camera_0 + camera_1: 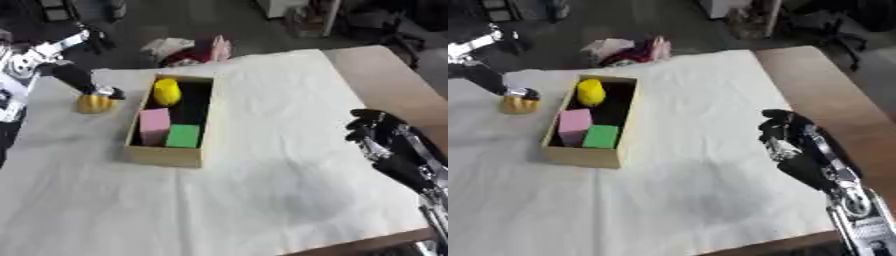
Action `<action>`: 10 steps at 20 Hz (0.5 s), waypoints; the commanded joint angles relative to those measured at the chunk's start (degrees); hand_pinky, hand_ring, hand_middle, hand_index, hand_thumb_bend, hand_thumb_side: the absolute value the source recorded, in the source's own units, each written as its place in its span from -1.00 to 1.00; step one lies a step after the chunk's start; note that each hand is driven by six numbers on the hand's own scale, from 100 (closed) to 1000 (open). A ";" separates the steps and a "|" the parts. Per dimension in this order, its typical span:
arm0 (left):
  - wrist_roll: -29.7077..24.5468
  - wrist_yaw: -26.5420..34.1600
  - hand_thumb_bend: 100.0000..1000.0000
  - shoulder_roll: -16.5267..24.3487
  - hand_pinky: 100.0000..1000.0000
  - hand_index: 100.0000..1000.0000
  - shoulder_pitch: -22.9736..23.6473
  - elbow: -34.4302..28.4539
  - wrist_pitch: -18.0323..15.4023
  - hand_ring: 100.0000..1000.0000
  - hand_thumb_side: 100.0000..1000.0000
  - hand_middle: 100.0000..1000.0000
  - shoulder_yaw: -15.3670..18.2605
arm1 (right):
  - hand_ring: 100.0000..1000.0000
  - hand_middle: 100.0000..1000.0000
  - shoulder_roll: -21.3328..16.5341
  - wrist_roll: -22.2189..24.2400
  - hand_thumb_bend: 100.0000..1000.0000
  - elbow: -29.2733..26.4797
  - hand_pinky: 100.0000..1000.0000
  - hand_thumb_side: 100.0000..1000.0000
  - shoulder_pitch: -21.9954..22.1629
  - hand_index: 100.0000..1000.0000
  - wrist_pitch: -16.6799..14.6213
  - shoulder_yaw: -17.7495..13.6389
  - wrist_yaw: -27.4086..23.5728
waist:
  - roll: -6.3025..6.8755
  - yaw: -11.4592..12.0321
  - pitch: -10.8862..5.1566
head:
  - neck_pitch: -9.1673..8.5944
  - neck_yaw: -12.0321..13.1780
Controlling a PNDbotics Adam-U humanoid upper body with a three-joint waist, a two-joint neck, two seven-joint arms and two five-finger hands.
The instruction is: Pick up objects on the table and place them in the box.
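An open wooden box stands left of centre on the white sheet. Inside it lie a yellow rounded object at the far end, a pink block and a green block at the near end. Left of the box, an orange-yellow rounded object sits on the sheet. My left hand reaches down from the upper left, its dark fingers open above that object. My right hand hovers at the right edge, fingers relaxed and holding nothing.
The white sheet covers most of the table; bare wood shows along the right side. A heap of cloth and red items lies just past the far edge. Chairs and clutter stand beyond.
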 commanded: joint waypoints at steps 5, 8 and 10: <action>9.66 -3.83 0.41 2.48 0.51 0.63 -1.85 11.09 2.06 0.43 -0.61 0.42 3.88 | 0.18 0.20 -0.35 0.70 -1.00 -1.63 0.42 -0.26 -1.46 0.60 -0.53 0.21 1.27 | -0.31 -1.49 0.63 | -2.41 1.52; 10.32 -3.37 0.42 2.77 0.51 0.65 -1.41 11.06 1.40 0.44 -0.60 0.44 3.90 | 0.18 0.20 0.04 1.05 -1.00 -2.46 0.42 -0.25 -1.87 0.60 -0.83 0.38 1.71 | -0.42 -2.62 1.39 | -3.40 2.76; 10.75 -3.20 0.39 2.95 0.51 0.65 -1.22 11.03 1.45 0.44 -0.61 0.45 3.95 | 0.18 0.20 0.10 1.23 -1.00 -2.90 0.42 -0.24 -1.97 0.59 -0.93 0.47 1.89 | -0.39 -3.30 1.82 | -3.98 3.56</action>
